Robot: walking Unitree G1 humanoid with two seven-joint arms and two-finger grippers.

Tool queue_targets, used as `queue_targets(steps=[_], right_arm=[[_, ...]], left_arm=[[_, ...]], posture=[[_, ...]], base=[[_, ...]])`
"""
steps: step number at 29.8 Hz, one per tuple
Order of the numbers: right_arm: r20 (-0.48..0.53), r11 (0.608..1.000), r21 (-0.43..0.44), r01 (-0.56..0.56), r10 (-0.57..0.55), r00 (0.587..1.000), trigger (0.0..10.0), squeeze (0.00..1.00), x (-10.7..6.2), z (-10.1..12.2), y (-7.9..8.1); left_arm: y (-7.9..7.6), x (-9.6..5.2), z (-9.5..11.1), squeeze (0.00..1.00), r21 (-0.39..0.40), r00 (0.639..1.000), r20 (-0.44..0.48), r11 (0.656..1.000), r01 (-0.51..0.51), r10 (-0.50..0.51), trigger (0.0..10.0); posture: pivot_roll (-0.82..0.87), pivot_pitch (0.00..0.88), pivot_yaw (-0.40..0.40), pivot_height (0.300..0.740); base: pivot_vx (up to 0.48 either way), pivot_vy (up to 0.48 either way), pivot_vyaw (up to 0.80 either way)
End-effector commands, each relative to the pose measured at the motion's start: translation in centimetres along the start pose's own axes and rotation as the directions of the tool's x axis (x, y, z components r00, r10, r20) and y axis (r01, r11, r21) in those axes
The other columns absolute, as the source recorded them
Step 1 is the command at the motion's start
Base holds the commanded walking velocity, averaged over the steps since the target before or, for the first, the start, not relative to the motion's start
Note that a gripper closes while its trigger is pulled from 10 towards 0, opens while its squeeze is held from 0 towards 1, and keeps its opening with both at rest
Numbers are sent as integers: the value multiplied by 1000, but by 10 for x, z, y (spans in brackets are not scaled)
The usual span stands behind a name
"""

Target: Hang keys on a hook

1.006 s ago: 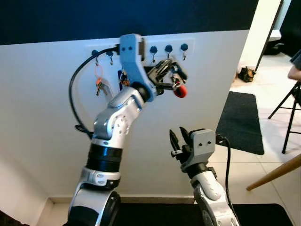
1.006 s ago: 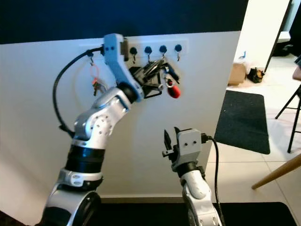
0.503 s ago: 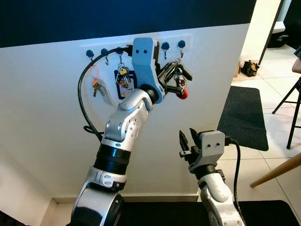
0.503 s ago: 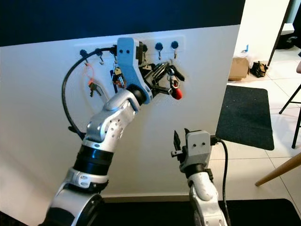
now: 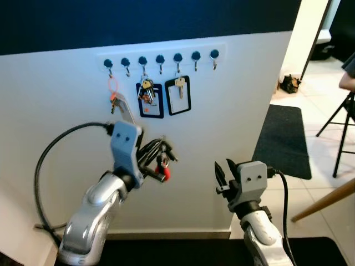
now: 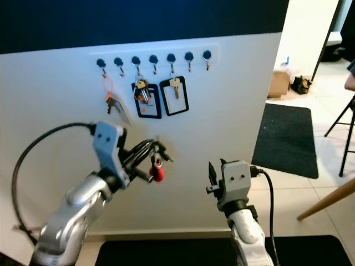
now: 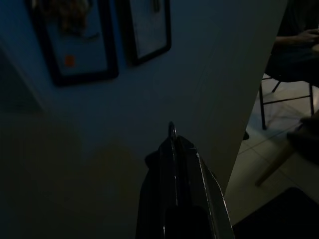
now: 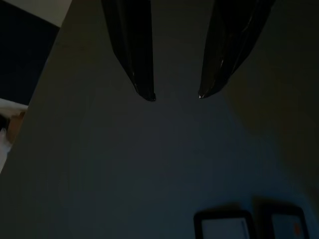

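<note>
Now, at the far left above the claws, a rail of hooks (image 5: pixel 160 57) runs across a white wall (image 5: pixel 233 105). From left to right it carries an orange-looped key set (image 5: pixel 114 95), a key bunch over a dark-framed tag (image 5: pixel 150 100), and a single key over a second framed tag (image 5: pixel 178 95); the two rightmost hooks (image 5: pixel 204 57) are bare. No lettering on the tags is legible.

Below the rail, well apart from it, the left gripper (image 5: pixel 162 160) is pinched closed on the keys (image 5: pixel 161 166), a small bunch with a red fob hanging from the fingertips. The bunch looks light and rigid, yet it dangles loosely, so it will likely swing; the ring is the part to guide over a hook, and holding near the ring seems best.

To the right of that, the right gripper (image 5: pixel 224 173) hangs idle, its two fingers parted with nothing between them.
</note>
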State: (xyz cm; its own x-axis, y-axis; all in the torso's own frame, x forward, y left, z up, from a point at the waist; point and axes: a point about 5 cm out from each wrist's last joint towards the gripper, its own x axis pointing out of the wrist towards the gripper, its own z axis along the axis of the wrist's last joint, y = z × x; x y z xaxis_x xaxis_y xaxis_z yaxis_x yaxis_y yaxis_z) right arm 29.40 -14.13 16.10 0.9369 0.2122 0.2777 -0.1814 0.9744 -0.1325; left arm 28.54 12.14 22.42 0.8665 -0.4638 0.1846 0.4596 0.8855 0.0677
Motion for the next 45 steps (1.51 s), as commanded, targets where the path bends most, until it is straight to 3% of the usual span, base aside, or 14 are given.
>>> queue_targets(steps=[1, 7, 11, 17, 26, 45], right_arm=[[15, 999, 15, -43, 43, 999, 10000, 0, 5, 3, 4], [112, 977, 79, -196, 187, 976, 10000, 0, 17, 32, 21], [121, 977, 78, -199, 189, 974, 10000, 0, 17, 35, 22], [100, 982, 83, -168, 160, 982, 10000, 0, 14, 29, 20], [45, 984, 97, -147, 143, 989, 10000, 0, 2, 18, 21], [42, 984, 103, -148, 144, 989, 10000, 0, 3, 18, 24]], left_arm=[[-3, -5, 8, 0, 50, 1000, 17, 999, 7, -8, 10000], [-9, 1, 17, 0, 46, 998, 41, 998, 51, -53, 10000], [-11, 3, 20, 0, 45, 996, 52, 997, 63, -65, 10000], [-13, 5, 17, 0, 43, 997, 46, 997, 59, -61, 10000], [-2, 4, 8, 0, 33, 999, 7, 998, -45, 45, 10000], [7, 4, 5, 0, 57, 994, -16, 992, -109, 110, 10000]], posture=[[55, 127, 70, 740], [44, 119, 66, 740], [44, 119, 66, 740], [33, 126, 81, 740], [34, 137, 89, 740], [44, 144, 86, 740]], base=[[0, 0, 0], [0, 0, 0], [0, 0, 0], [0, 0, 0], [0, 0, 0], [0, -450, 0]])
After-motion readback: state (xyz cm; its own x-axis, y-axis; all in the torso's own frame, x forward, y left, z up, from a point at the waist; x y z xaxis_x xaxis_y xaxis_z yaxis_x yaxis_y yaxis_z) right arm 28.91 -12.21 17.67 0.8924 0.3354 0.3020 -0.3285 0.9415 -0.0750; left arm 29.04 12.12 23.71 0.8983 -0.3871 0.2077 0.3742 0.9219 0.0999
